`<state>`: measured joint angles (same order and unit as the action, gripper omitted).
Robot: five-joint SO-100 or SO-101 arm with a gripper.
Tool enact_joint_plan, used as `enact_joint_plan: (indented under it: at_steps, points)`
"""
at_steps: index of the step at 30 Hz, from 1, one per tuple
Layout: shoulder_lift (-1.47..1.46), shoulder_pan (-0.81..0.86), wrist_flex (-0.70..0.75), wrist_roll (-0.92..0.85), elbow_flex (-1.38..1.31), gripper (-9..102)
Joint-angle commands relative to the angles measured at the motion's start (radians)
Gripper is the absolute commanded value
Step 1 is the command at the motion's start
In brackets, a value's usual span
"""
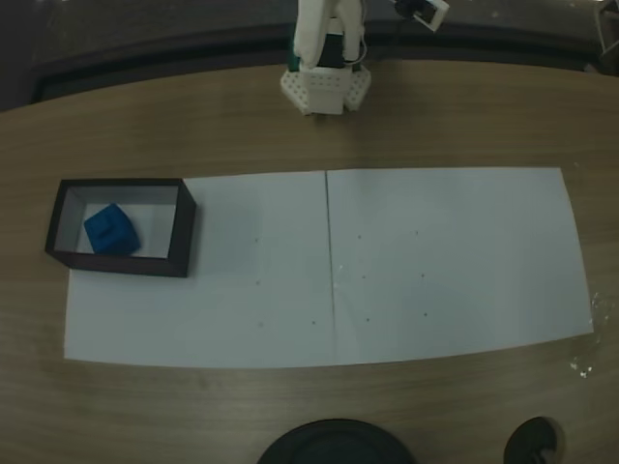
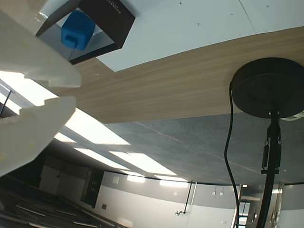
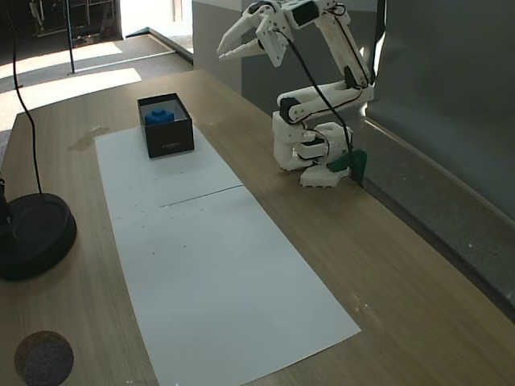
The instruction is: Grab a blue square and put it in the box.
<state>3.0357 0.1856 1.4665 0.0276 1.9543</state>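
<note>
The blue square [image 1: 109, 230] lies inside the box [image 1: 121, 264], a black-walled tray at the left end of the white paper in a fixed view. In another fixed view the blue square [image 3: 159, 115] shows over the rim of the box [image 3: 169, 137]. My gripper [image 3: 225, 50] is held high in the air near the arm's base, to the right of the box and well above it. In the wrist view the gripper [image 2: 76, 91] has its white fingers [image 2: 33, 57] shut and nothing in it. Beyond them sit the blue square [image 2: 76, 29] and the box [image 2: 111, 19].
Two white paper sheets [image 1: 435, 251] cover the middle of the wooden table. A black round stand base [image 3: 32, 233] with a cable sits at the table's near edge, with a small dark disc [image 3: 44, 358] beside it. The arm's white base [image 1: 324, 87] stands at the far edge.
</note>
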Motion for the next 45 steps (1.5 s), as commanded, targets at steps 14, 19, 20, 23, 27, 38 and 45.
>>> enact_joint_plan:
  at_steps: [14, 19, 20, 23, 27, 38, 45]
  points:
    - [0.439, -0.190, -0.179, -0.006, 0.503, 0]
    - [0.440, -0.195, -0.224, -0.008, 0.646, 0]
    - [0.440, -0.195, -0.233, -0.008, 0.673, 0]
    - [0.442, -0.195, -0.278, 0.003, 0.807, 0]
    - [0.443, -0.164, -0.387, 0.005, 0.977, 0]
    - [0.442, -0.169, -0.345, 0.003, 1.092, 0]
    - [0.440, -0.163, -0.175, 0.003, 1.046, 0]
